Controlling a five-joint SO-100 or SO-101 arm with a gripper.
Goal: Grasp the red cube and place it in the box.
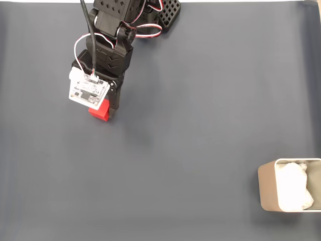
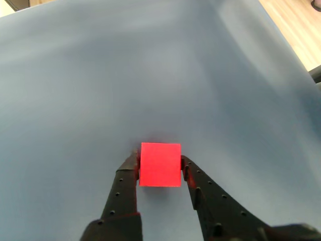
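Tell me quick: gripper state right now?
Gripper: closed on the red cube, one finger against each side; cannot tell whether it is lifted off the mat.

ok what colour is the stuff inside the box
White, a soft crumpled lining inside the beige-tan box, seen best in the fixed view.

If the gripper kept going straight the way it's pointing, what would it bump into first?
The gripper already has the red cube between its fingers, so the cube is first. Past the cube, the wrist view shows bare blue-grey mat, which it would probably press into. How steeply it points is hard to judge.
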